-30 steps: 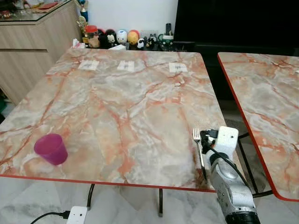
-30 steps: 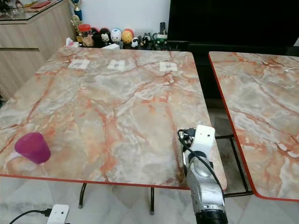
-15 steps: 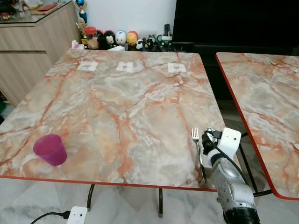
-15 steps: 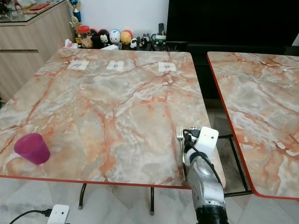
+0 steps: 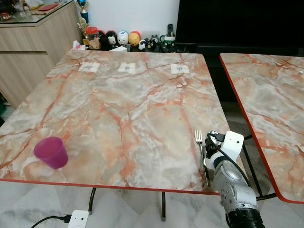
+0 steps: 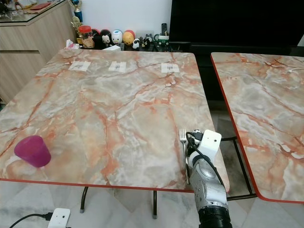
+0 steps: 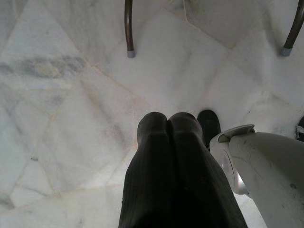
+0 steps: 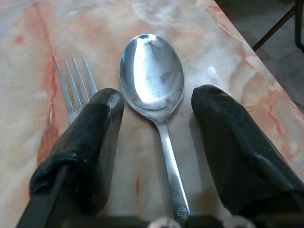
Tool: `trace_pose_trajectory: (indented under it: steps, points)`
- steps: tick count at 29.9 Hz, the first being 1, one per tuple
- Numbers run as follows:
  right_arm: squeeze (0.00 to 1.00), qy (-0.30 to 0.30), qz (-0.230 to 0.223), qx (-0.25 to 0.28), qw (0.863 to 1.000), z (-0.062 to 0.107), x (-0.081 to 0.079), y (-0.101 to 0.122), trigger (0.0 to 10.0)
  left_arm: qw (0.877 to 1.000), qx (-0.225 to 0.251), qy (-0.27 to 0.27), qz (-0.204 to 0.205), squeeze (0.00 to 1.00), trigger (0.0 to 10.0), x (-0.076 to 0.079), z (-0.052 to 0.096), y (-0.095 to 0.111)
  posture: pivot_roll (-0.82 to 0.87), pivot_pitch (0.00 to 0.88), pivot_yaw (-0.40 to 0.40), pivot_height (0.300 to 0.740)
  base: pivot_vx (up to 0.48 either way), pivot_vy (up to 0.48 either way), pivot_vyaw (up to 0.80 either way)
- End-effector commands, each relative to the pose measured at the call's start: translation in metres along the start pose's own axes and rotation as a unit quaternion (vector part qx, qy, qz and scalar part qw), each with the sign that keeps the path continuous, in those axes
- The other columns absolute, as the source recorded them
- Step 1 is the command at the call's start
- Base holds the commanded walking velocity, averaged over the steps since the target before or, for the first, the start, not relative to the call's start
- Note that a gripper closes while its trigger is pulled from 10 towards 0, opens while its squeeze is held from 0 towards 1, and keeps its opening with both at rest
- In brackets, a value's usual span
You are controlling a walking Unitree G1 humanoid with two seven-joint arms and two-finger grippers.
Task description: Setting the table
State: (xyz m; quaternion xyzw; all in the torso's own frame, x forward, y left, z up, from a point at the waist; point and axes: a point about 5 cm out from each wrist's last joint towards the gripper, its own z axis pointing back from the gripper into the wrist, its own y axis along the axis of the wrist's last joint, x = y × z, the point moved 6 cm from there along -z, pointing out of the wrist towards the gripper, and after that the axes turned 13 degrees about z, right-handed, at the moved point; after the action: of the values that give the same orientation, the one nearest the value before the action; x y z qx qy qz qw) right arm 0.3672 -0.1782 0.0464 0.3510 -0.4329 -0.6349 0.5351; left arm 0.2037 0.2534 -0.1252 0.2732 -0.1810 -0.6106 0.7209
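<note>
Spoon (image 8: 153, 76): shiny steel, one, flat on worktop (image 5: 133, 104) near right edge beside one fork (image 5: 201, 147). My right gripper (image 8: 156, 104) fingers released, straddling it. One pink cup (image 5: 50, 152) near left. Left gripper (image 7: 166, 128) fingers clenched above floor.

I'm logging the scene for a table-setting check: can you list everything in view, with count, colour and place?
Table: one, marbled orange, in front.
Second table: one, marbled orange, to the right.
Cup: one, magenta, near left corner.
Fork: one, silver, near right edge.
Spoon: one, silver, beside the fork, between the open fingers.
Paper slips: three, white, along the far edge.
Figurines: several, mixed colours, behind the table.
Cabinet: one, wooden, far left.
Right gripper: black, open, astride the spoon.
Left gripper: black, shut, over the floor.
</note>
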Motion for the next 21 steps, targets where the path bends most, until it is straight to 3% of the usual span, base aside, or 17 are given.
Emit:
trace_pose_trajectory:
  steps: [1,15,16,17,18,19,21]
  points:
    - [0.00,-0.009,-0.001,-0.006,1.000,0.000,0.004,-0.005,10.0,1.000,-0.014,0.006,-0.005,0.00,10.0,-0.004,0.001,-0.007,0.04,0.038,-0.004,0.740,0.000,0.000,0.00]
    - [0.00,0.007,0.016,-0.038,0.999,0.001,-0.002,-0.022,10.0,1.000,-0.016,0.005,-0.004,0.00,10.0,-0.004,0.001,-0.009,0.04,0.036,-0.006,0.740,0.000,0.000,0.00]
    - [0.00,0.006,0.017,-0.043,0.999,0.001,-0.002,-0.025,7.3,1.000,-0.016,0.005,-0.004,0.00,10.0,-0.004,0.001,-0.009,0.04,0.034,-0.006,0.740,0.000,0.000,0.00]
    - [0.00,0.005,0.018,-0.045,0.999,0.001,-0.001,-0.026,7.3,1.000,-0.016,0.005,-0.004,0.00,10.0,-0.004,0.001,-0.009,0.04,0.034,-0.006,0.740,0.000,0.000,0.00]
    - [0.00,0.003,0.018,-0.045,0.999,0.002,-0.001,-0.027,2.1,1.000,-0.016,0.005,-0.004,0.00,10.0,-0.004,0.001,-0.009,0.04,0.034,-0.005,0.740,0.000,0.000,0.00]
    - [0.00,0.003,0.015,-0.044,0.999,0.001,0.000,-0.027,0.0,1.000,-0.017,0.005,-0.004,0.00,10.0,-0.003,0.001,-0.009,0.05,0.033,-0.006,0.740,0.000,0.000,0.00]
    - [0.00,0.004,0.014,-0.044,0.999,0.001,-0.001,-0.027,0.0,1.000,-0.017,0.004,-0.003,0.00,10.0,-0.003,0.001,-0.009,0.04,0.034,-0.007,0.740,0.000,0.000,0.00]
